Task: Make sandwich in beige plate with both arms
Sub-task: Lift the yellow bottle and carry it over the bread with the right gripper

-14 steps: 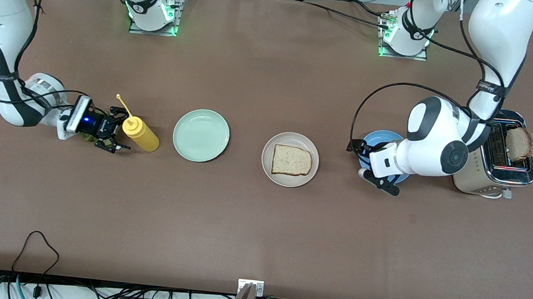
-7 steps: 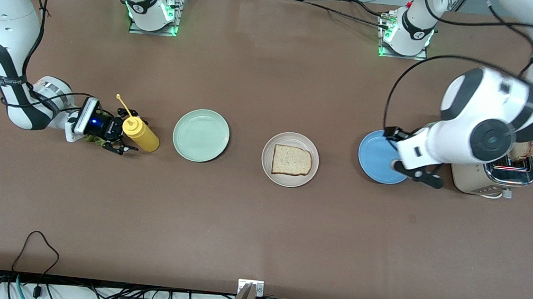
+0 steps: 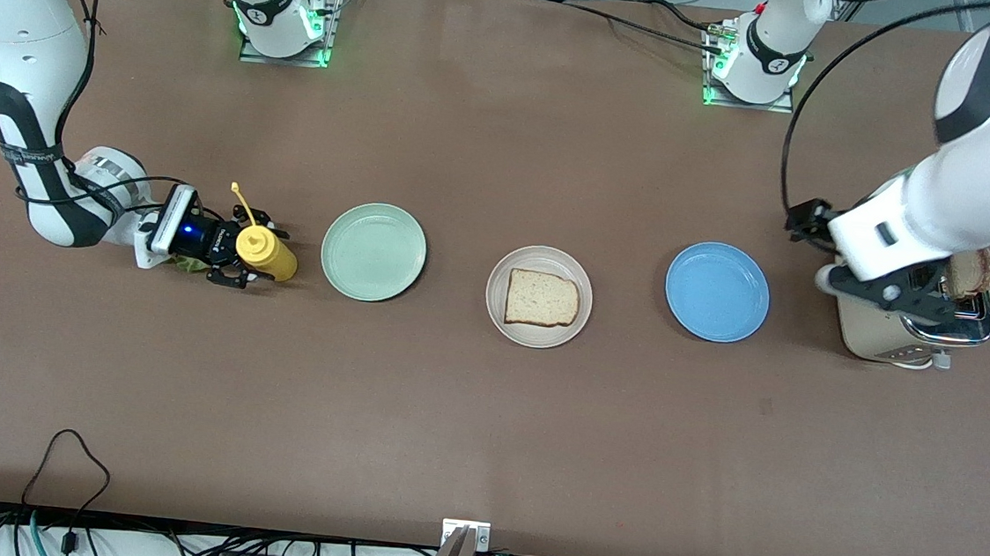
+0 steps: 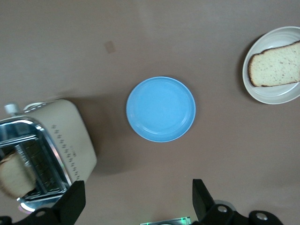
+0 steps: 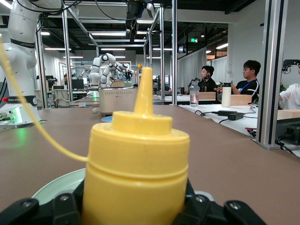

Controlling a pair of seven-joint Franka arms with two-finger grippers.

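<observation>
Moved: left gripper [image 3: 908,302] has swung off the round blue plate [image 3: 717,292] to over the cream-and-chrome toaster [image 3: 875,330]; yellow squeeze bottle [image 3: 265,252] now stands straighter.
Right gripper [image 3: 242,263]: low on the desk [image 3: 484,419], jaws grasping the bottle, green lettuce [image 3: 185,264] beneath.
Mint-green plate [image 3: 373,252]: beside the bottle.
Beige plate [image 3: 539,296]: mid-desk, holding one pale brown-crusted bread slice [image 3: 542,299].
Left jaws: released, holding nothing.
Toaster slot: second slice [image 3: 968,273].

Brown table [image 3: 484,419] carries three plates (beige [image 3: 541,260], mint [image 3: 373,252], blue [image 3: 717,292]), toaster [image 3: 884,331]
</observation>
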